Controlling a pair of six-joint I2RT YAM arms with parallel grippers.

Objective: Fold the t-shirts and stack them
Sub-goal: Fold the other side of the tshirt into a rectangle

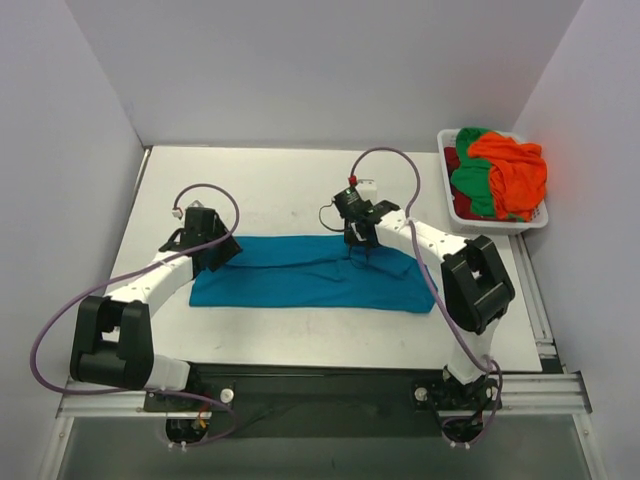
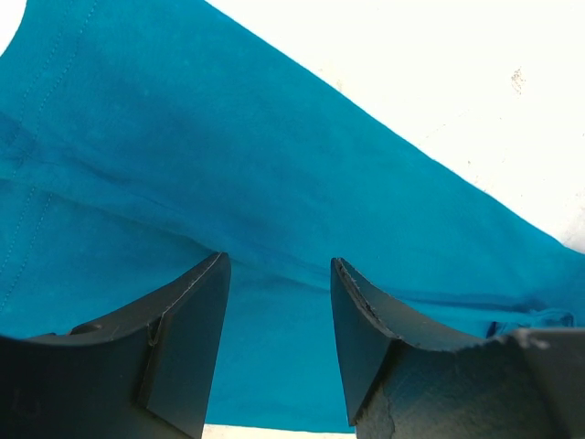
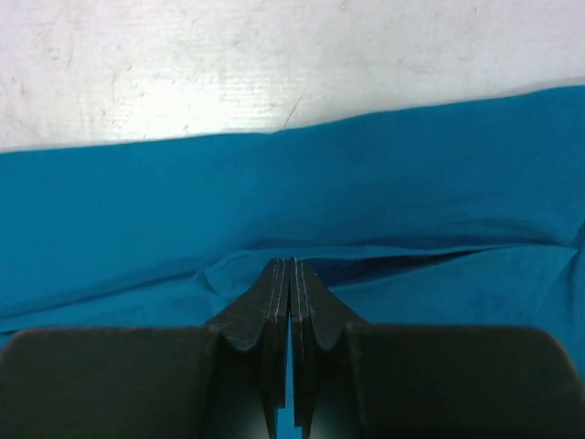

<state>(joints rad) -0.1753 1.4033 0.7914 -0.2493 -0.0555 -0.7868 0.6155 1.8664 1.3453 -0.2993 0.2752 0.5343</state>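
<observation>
Teal t-shirt (image 1: 310, 272) lies half-folded, a long band across the worktop (image 1: 300, 190); my right tool (image 3: 290, 270) pinches its fold, my left tool (image 2: 279, 274) gapes empty above. Other t-shirts (image 1: 512, 170) wait unfolded in the white basket (image 1: 497, 226).

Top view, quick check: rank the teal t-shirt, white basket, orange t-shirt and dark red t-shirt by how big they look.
1. teal t-shirt
2. white basket
3. orange t-shirt
4. dark red t-shirt, mostly buried, so only a sliver shows
</observation>
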